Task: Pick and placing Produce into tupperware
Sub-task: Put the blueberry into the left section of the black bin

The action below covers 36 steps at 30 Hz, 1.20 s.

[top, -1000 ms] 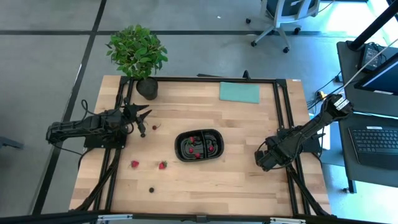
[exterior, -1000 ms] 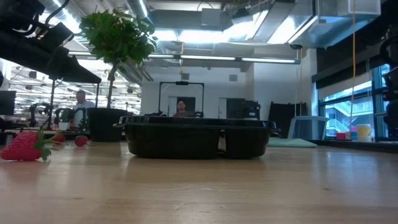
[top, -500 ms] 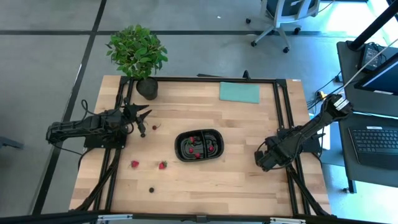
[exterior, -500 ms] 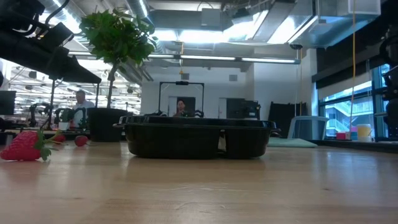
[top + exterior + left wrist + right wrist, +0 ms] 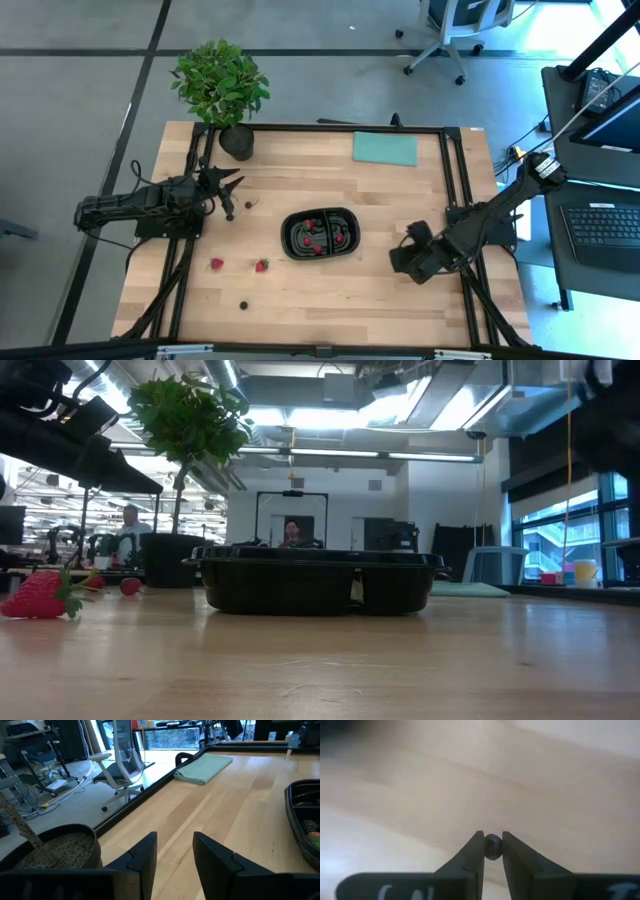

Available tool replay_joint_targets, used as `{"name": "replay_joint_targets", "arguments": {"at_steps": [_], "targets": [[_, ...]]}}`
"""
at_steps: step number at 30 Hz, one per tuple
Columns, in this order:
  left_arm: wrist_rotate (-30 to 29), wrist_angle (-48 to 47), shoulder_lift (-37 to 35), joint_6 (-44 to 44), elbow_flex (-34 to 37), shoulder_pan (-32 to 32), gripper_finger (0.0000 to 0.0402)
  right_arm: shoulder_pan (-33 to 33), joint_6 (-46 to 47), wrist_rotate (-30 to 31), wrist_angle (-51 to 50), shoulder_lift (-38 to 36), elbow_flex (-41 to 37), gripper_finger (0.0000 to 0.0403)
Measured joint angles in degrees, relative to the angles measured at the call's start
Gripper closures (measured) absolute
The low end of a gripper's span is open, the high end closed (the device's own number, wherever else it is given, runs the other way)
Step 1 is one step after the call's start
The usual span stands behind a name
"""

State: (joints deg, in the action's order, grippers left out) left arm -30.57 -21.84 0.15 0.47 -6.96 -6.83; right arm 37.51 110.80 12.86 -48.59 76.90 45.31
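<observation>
From above, we see the right claw (image 5: 403, 259) over bare tabletop (image 5: 330, 290), just right of the tupperware (image 5: 320, 233); the left claw (image 5: 229, 190), slightly parted and empty, waits left of it. Its wrist view shows the right claw pinching a dark berry (image 5: 493, 847) between its fingertips.

Black tupperware (image 5: 321, 233), teal cloth (image 5: 385, 148), red strawberries (image 5: 261, 266), pale wood table (image 5: 400, 200).
</observation>
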Motion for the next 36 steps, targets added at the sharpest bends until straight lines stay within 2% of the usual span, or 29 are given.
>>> {"name": "replay_joint_targets", "arguments": {"at_steps": [3, 6, 11, 18, 27, 36], "targets": [[0.0, 0.0, 0.0, 0.0, 0.0, 0.0, 0.0282, -2.2, -8.2, 6.8, 4.7, -0.1, 3.2, 0.0344], [0.0, 0.0, 0.0, 0.0, 0.0, 0.0, 0.0282, -5.4, -20.2, 11.1, 12.7, -0.1, 6.4, 0.0344], [0.0, 0.0, 0.0, 0.0, 0.0, 0.0, 0.0282, -11.6, -42.6, 11.5, 24.2, 2.5, 12.5, 0.0344], [0.0, 0.0, 0.0, 0.0, 0.0, 0.0, 0.0282, -18.6, -61.7, 6.8, 23.6, 14.0, 26.4, 0.0344], [0.0, 0.0, 0.0, 0.0, 0.0, 0.0, 0.0282, -23.0, -72.7, -0.2, 16.2, 30.2, 42.9, 0.0344], [0.0, 0.0, 0.0, 0.0, 0.0, 0.0, 0.0282, -25.2, -76.9, -3.1, 13.7, 40.5, 49.0, 0.0344]]}}
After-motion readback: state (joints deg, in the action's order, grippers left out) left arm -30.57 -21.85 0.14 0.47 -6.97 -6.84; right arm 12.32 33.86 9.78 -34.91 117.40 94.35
